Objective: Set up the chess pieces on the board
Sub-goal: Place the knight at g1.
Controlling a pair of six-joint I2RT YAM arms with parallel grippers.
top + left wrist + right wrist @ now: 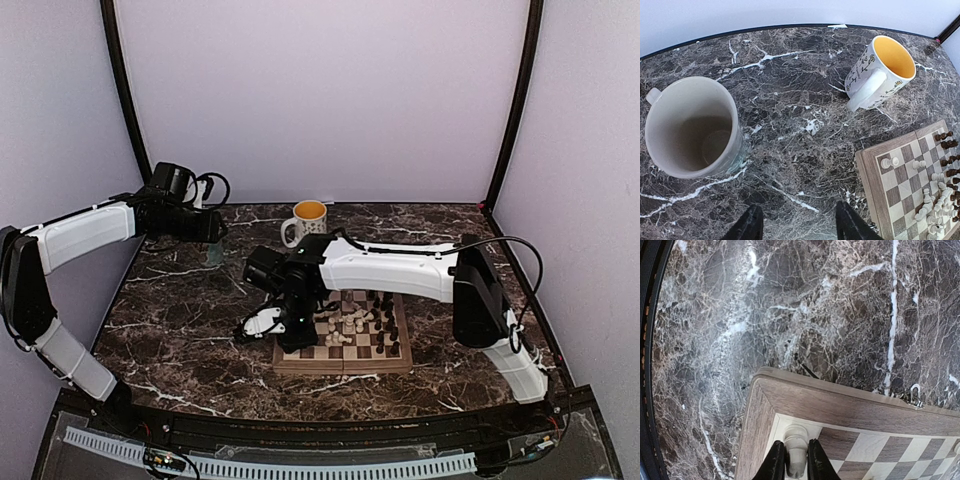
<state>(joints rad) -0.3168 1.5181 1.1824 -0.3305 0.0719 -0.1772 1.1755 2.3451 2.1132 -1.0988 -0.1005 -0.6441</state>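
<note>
The board [285, 362] lies in front of the right arm. Cream-white chess pieces [345, 325] and dark ones [387, 318] stand or lie crowded on its middle and right. My right gripper [795, 446] is at the board's [840, 405] near left corner. It is shut on a white chess piece [796, 437] that rests on the corner square. My left gripper [798, 206] hangs open over bare marble at the back left, holding nothing. In the left wrist view, the board's edge [867, 175] lies to the right, with white pieces [890, 162] and dark pieces [945, 136] on it.
A white mug with a yellow inside [880, 72] stands behind the board. A pale, empty mug [690, 125] sits on the marble near my left gripper. A small metal clasp [914, 394] sticks out from the board's side. Walls close in the table at the back and sides.
</note>
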